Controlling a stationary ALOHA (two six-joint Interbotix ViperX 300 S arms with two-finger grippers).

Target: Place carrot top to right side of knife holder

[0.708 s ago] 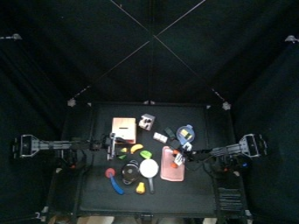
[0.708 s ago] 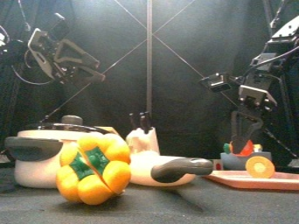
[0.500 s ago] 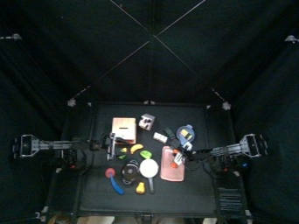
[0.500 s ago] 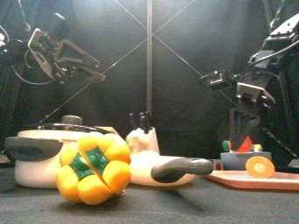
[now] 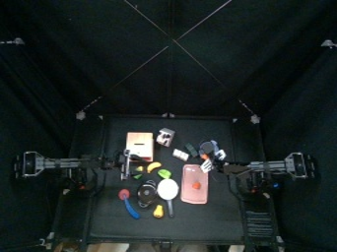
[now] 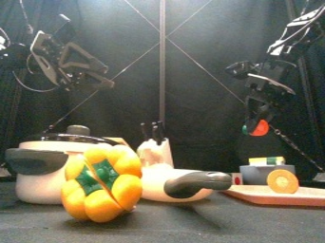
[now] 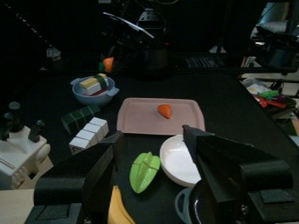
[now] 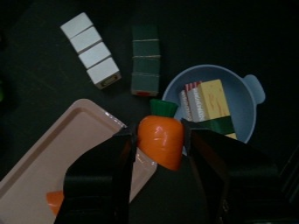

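Note:
My right gripper (image 8: 162, 150) is shut on the carrot top (image 8: 162, 140), an orange stub with a green cap. It holds it in the air above the edge of the pink tray (image 8: 93, 162) and beside a blue bowl (image 8: 211, 92). In the front view the gripper (image 6: 258, 123) hangs high over the tray (image 6: 273, 196). The white knife holder (image 6: 154, 150) with black handles stands at mid-table, and also shows from above (image 5: 166, 137). My left gripper (image 7: 149, 171) is open and empty, resting at the table's left (image 5: 126, 161).
A carrot piece (image 7: 165, 110) lies on the tray. A yellow pepper (image 6: 102, 182), a pot (image 6: 51, 163) and a white pan with a black handle (image 6: 191, 180) stand in front. White blocks (image 8: 91, 50) and a green block (image 8: 146, 59) lie near the bowl.
My right gripper has risen from the pink tray with the carrot top in it. The left arm has not moved.

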